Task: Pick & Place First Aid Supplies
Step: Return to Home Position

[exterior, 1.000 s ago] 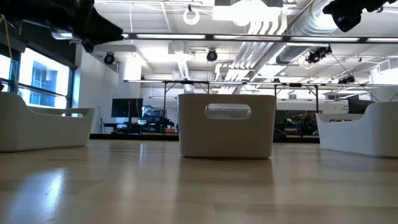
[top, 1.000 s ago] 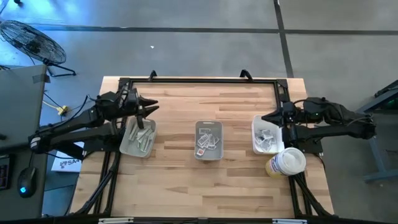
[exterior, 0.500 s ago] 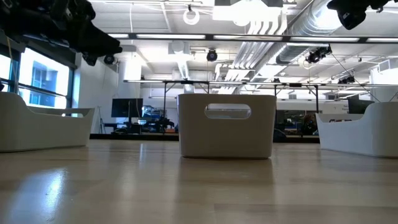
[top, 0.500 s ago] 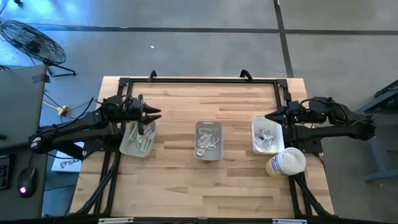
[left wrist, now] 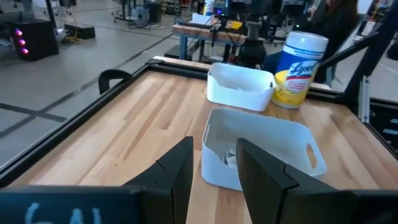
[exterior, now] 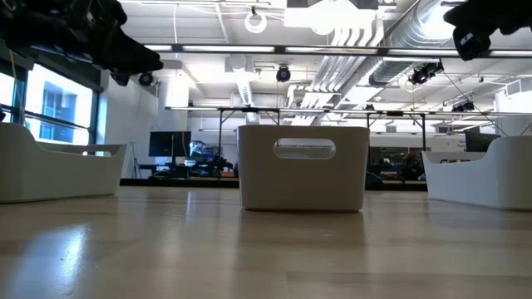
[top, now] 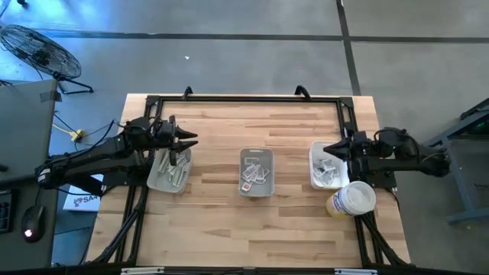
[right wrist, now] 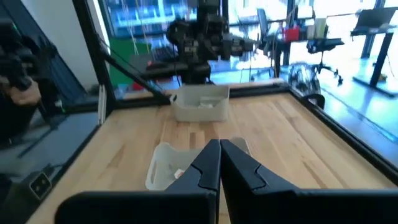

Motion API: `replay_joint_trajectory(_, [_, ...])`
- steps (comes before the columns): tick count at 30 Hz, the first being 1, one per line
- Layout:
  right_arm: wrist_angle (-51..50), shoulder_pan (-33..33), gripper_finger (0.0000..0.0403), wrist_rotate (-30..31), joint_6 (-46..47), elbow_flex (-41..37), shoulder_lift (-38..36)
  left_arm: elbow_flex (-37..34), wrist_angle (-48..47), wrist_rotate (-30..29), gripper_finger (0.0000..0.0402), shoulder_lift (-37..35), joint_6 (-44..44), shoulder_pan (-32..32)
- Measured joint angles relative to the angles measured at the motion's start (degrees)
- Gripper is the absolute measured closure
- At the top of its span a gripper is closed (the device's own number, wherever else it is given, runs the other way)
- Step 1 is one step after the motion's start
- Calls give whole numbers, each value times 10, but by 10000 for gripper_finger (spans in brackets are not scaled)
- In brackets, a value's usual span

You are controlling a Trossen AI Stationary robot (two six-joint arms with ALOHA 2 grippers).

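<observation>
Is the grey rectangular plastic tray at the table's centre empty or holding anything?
Holding things: the high view shows several small flat white packets lying inside the grey rectangular plastic tray. Their exact number cannot be told.

The pale wooden counter (top: 221,218) carries three small bins in a row across its middle: a grey bin (top: 152,182) at left, a second grey bin (top: 243,174) at centre and a white bin (top: 312,162) at right. A round yellow-labelled tub (top: 352,198) stands just beside the white bin.

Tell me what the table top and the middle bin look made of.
Table top: wood, likely butcher block, satin finish; parallel grained strips, soft sheen. Middle bin: probably moulded plastic, matt grey; seamless walls, rounded corners, cut-out handle.
</observation>
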Motion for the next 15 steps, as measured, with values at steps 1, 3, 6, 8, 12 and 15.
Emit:
replay_joint_trajectory(1, [10,0,402,0,3,-15,-17,0,0,3,282,-1,3,0])
replay_joint_trajectory(3, [36,0,401,3,1,-42,-52,-4,7,12,282,-5,7,0])
replay_joint_trajectory(6, [89,0,402,2,1,-70,-79,-42,64,18,282,-13,3,0])
replay_joint_trajectory(8, [98,0,402,0,11,-74,-73,-70,91,11,282,-27,-10,0])
replay_joint_trajectory(12, [121,0,401,-15,10,-73,-59,-107,108,-19,282,-66,-26,0])
replay_joint_trajectory(15, [123,0,402,-12,-4,-73,-61,-123,106,-20,282,-104,-34,-1])
